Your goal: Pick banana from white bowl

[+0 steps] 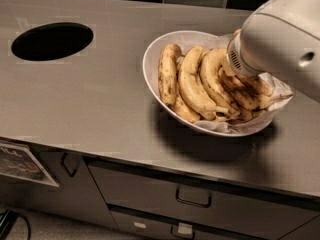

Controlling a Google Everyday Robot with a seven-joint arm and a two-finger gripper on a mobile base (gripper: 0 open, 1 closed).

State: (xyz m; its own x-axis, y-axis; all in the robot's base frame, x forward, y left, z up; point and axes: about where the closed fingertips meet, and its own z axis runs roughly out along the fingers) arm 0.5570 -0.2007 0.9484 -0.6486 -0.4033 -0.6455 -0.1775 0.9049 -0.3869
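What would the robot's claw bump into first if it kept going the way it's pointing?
Probably the brown mottled banana. The claw, mostly hidden under the white arm, points down into the right side of the white bowl, just over that banana. Depth is unclear, so they may be touching.

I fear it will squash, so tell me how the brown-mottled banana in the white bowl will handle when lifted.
The banana is mostly brown, so probably soft and easily bruised. It lies packed against other bananas in the white bowl, so neighbours may shift or drag along. The claw sits over the bowl's right side, hidden under the arm housing.
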